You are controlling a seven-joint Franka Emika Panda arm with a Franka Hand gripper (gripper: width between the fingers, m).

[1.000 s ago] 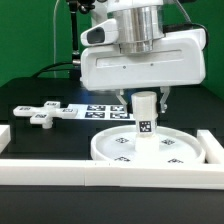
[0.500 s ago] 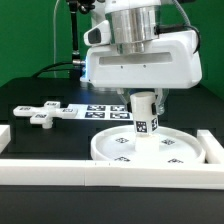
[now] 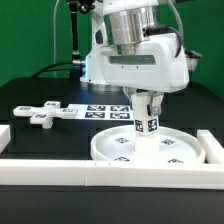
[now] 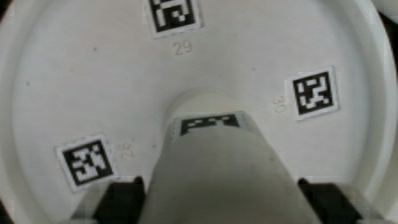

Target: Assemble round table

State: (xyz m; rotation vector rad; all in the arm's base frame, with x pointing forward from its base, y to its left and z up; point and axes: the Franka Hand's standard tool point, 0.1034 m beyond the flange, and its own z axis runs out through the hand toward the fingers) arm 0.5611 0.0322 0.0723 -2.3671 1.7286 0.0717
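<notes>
Gripper: I saw the arm's white two-finger gripper [image 3: 145, 103] over the middle of the scene, pointing straight down.
Fingers: its dark fingers [image 4: 121, 202] were clamped on the short white plastic cylinder leg [image 3: 146, 122], one on each side of its upper part.
Leg: it stood upright, with a black-and-white square tag on the side facing the exterior camera. In the wrist view I looked down the length of the leg [image 4: 217, 170], where one tag showed at a steep angle.
Disc: the large round white plastic disc with a raised rim [image 3: 96, 148] lay flat on the table. It sat near, toward the exterior view's right. Small square tags were scattered over its face, and three of them showed around the leg on the disc [image 4: 71, 80] in the wrist view.
Leg on disc: the lower end met the disc at about its centre. I could not tell whether it was seated there.
Foot: the white plastic cross-shaped foot [image 3: 42, 113] lay flat on the exterior view's left, well apart from the disc.
Marker board: the thin flat white marker board [image 3: 100, 110] lay farther off than the disc, just beside the foot.
Walls: a long straight white border wall [image 3: 60, 172] ran along the near edge, with shorter ones at either side.
Table: the black table [image 3: 60, 138] carried everything listed above.
</notes>
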